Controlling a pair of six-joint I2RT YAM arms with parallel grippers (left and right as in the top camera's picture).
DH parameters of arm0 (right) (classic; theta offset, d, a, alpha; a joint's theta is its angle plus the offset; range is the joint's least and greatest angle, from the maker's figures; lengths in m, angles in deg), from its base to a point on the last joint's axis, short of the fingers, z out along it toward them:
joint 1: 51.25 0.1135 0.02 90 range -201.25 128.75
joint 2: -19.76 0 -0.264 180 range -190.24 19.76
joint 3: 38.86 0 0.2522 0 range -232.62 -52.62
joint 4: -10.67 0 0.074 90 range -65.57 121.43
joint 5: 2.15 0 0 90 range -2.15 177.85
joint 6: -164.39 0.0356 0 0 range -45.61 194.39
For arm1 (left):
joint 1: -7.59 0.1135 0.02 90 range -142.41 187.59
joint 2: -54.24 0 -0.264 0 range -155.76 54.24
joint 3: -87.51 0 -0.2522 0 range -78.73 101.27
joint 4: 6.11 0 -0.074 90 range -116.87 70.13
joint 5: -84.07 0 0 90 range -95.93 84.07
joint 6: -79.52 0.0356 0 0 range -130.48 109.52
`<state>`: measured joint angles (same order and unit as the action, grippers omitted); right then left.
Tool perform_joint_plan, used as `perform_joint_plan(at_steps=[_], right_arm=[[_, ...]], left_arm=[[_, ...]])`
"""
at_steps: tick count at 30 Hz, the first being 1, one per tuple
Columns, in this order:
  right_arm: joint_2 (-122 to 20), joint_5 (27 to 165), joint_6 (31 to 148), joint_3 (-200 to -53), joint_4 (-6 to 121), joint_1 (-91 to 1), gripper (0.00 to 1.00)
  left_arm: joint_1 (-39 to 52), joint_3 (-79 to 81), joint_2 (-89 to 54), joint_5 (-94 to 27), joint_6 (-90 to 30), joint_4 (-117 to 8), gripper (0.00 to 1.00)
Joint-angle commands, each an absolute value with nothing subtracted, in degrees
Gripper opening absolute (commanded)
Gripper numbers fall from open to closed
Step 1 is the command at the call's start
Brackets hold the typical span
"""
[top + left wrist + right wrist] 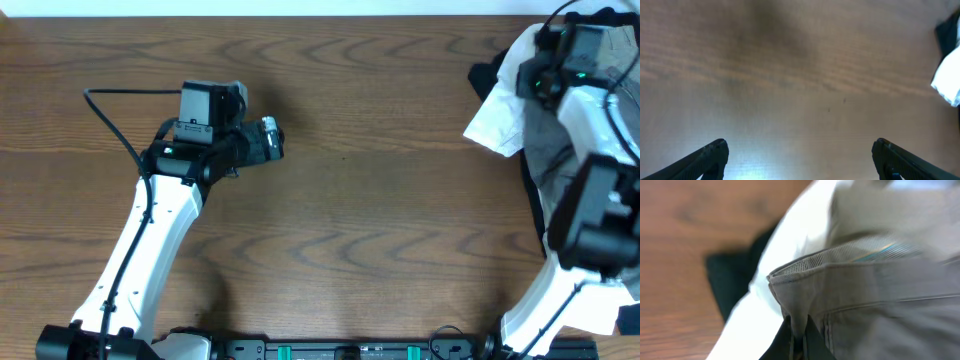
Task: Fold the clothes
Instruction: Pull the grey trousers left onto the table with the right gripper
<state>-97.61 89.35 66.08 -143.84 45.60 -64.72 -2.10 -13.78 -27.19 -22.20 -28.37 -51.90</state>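
The left hand hangs over the bare bench at mid-left, fingers wide apart and holding nothing. At the far right corner the clothes lie heaped: a grey garment over a white piece and a black piece. The right hand is pinched tight on the grey waistband edge. This looks like the pick-up step. Next, the garment probably needs lifting clear and spreading flat.
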Motion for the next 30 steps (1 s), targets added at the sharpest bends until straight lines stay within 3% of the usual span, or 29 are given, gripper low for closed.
perform_joint_plan(at_steps=[1,12,21,30], right_arm=[[-88.16,89.74,66.21,-144.89,47.55,-63.06,0.01],[-78.41,92.85,69.16,-144.86,49.51,-47.32,0.01],[-83.92,92.78,75.43,-144.86,37.67,-27.32,0.01],[-93.41,92.82,82.01,-144.89,29.45,-15.65,0.01]], left_arm=[[-0.04,-13.41,-26.82,-21.72,-28.77,-50.32,0.93],[11.65,-13.13,-18.64,-21.74,-28.74,-51.53,0.90],[18.80,-13.13,-11.82,-21.70,-28.07,-56.07,0.90],[19.54,-13.15,-11.28,-21.66,-25.05,-61.01,0.90]])
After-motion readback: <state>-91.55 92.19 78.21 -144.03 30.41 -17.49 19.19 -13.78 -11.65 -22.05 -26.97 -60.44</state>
